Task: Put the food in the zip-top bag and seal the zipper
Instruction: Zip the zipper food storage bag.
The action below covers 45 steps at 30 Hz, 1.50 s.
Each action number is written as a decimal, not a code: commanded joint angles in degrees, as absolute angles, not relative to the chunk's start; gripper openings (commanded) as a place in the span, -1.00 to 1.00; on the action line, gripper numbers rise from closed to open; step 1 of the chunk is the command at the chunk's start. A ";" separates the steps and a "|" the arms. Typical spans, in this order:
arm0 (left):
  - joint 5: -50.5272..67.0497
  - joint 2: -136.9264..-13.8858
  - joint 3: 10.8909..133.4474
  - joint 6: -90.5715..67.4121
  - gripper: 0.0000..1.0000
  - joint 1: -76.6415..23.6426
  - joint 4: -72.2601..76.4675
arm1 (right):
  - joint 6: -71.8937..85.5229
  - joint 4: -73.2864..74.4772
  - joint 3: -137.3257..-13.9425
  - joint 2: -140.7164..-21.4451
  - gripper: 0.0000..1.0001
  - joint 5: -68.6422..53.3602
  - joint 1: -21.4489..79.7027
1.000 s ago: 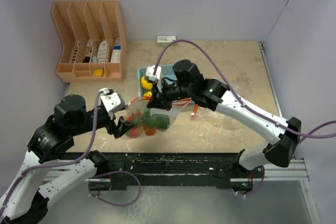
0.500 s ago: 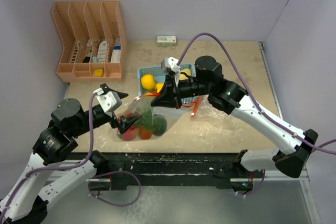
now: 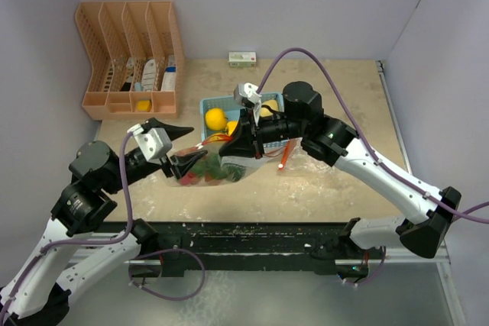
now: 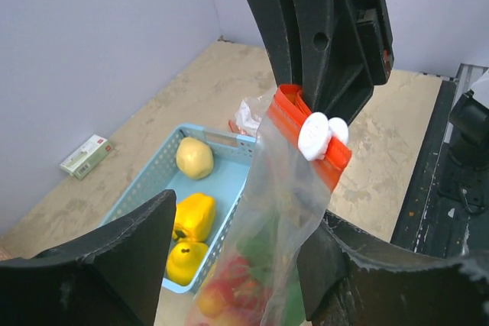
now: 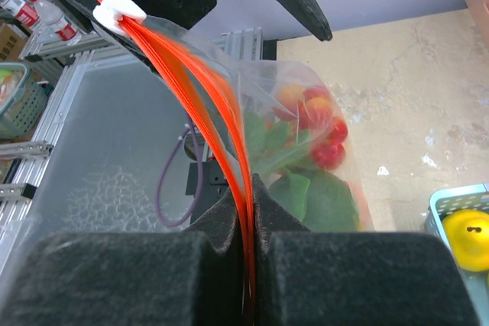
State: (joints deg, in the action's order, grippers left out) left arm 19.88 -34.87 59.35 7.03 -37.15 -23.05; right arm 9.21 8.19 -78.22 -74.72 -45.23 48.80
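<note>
Bulging w/ red, green food [image 4: 229, 284], clear zip-top bag [image 4: 284, 192], orange zipper [image 4: 287, 114]

The clear zip-top bag [image 5: 267, 89] hangs from the right gripper [image 5: 250, 219] by its orange zipper [image 5: 206, 89], with the white slider [image 5: 118, 7] at the far end. Red, orange and green food [image 5: 317, 120] lies inside. Yellow pieces [image 4: 191, 217] lie outside, ahead of the left gripper [image 4: 241, 215].

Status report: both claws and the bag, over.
Right claw shut on the zipper; left claw open, straddling the bag. Some food bagged, yellow food in the basket. No obstruction seen.
</note>
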 commanded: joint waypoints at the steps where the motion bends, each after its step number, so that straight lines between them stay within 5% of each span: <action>1: 20.58 -34.06 59.33 6.11 0.28 -37.09 -17.61 | 10.63 4.39 -78.63 -73.82 -1.00 -47.40 48.95; 15: 23.38 -36.76 60.12 5.21 -0.04 -37.09 -14.94 | 10.48 4.92 -78.24 -74.36 -1.00 -47.71 48.93; 20: 24.36 -37.40 60.31 4.73 -0.44 -37.09 -14.41 | 10.53 5.00 -78.14 -74.10 -1.00 -47.77 48.93; 21: 24.74 -37.64 60.55 4.62 -0.96 -37.01 -14.48 | 10.32 5.30 -78.00 -74.07 -1.00 -47.54 48.95; 22: 24.98 -37.77 60.76 4.96 -1.00 -37.04 -14.89 | 10.20 5.46 -77.95 -74.08 -1.00 -47.30 48.93; 27: 26.07 -39.26 64.08 7.03 -1.00 -37.08 -20.32 | 8.84 7.33 -78.24 -73.69 -1.00 -43.67 48.92; 30: 26.17 -40.50 66.55 7.67 -1.00 -37.09 -24.78 | 5.98 9.83 -79.21 -71.99 -0.51 -38.68 48.87; 34: 26.14 -41.26 67.35 6.75 -1.00 -37.09 -28.27 | 1.81 9.28 -79.84 -67.71 -0.18 -35.13 48.95; 45: 34.87 -45.33 67.12 3.62 -1.00 -37.02 -35.27 | -5.63 -4.08 -76.48 -67.55 -0.11 -44.75 48.96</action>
State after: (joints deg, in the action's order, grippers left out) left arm 29.45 -44.77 65.06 5.10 -37.15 -35.05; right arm -2.42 0.32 -75.77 -63.48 -39.05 48.80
